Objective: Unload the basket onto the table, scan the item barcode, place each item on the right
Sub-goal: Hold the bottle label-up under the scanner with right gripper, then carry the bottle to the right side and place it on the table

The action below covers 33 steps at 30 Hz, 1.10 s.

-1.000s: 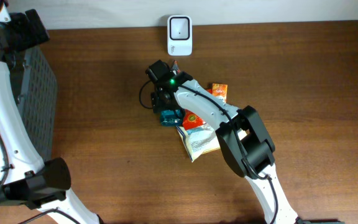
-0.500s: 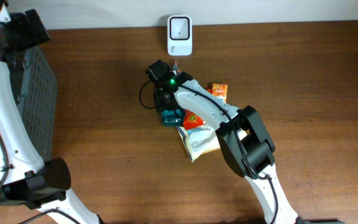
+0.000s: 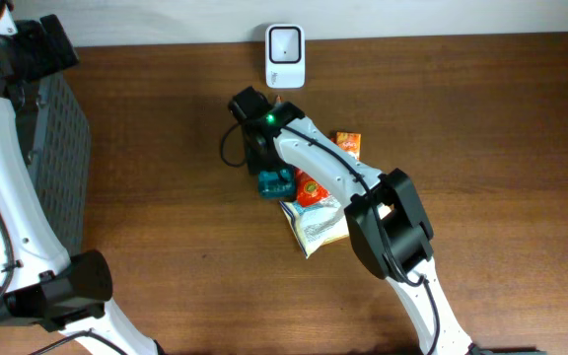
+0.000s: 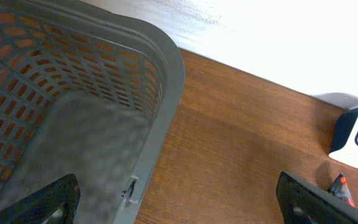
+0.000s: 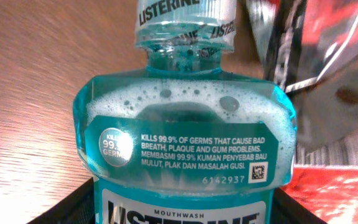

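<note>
Right fingers (image 5: 79, 208) tighter on mouthwash bottle (image 5: 185, 112); label (image 5: 185, 158) wrist-only.

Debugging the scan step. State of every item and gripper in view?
mouthwash bottle: capped, gripped by its sides.
right gripper: shut on the mouthwash bottle.
left gripper: open, empty.
scanner: at the table's far edge, nothing held to it.
snack packets: lying heaped beside the bottle.
basket: upright, open top.

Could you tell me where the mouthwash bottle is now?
In the overhead view the mouthwash bottle lies mid-table under the right gripper, just left of the red snack packet, with the white scanner at the far edge.
</note>
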Tool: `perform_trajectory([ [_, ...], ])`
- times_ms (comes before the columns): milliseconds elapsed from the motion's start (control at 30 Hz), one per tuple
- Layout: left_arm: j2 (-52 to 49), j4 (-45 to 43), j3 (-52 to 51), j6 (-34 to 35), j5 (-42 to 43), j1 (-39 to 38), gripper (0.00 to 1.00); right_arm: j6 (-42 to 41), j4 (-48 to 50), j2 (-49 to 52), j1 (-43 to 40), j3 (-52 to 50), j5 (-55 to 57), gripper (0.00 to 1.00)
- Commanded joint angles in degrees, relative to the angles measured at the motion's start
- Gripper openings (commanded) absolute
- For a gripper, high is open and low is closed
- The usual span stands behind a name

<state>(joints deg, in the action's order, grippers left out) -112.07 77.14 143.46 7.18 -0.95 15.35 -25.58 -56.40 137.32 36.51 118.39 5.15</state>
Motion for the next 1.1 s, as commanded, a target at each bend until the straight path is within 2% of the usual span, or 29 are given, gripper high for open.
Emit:
perform_trajectory([
  [0,0.46,0.07,0.04,0.52,0.35,0.20,0.99,1.40,0.04,-0.79,-0.81,5.86,2.32,0.59],
  [133,0.46,0.07,0.04,0.52,0.35,0.20,0.99,1.81,4.24,-0.79,-4.17,10.88,3.26,0.59],
  [333,0.46,0.07,0.04,0.52,0.35,0.20,0.99,4.46,15.28,-0.59,-8.85,11.15,2.54,0.58],
  [633,0.46,0.07,0.04,0.52,0.35,0.20,0.99,9.55,34.71,1.01,-9.49,11.15,2.47,0.56],
  [833,0.46,0.07,0.04,0.52,0.35,0.20,0.99,10.43,40.54,3.96,-9.64,11.08,9.20,0.56],
  [867,0.46,0.07,0.04,0.52,0.35,0.20,0.99,10.99,42.05,4.70,-9.64,11.06,10.05,0.53],
  [1067,0.46,0.07,0.04,0.52,0.35,0.20,0.99,13.35,45.05,7.08,-10.03,11.04,11.04,0.53],
])
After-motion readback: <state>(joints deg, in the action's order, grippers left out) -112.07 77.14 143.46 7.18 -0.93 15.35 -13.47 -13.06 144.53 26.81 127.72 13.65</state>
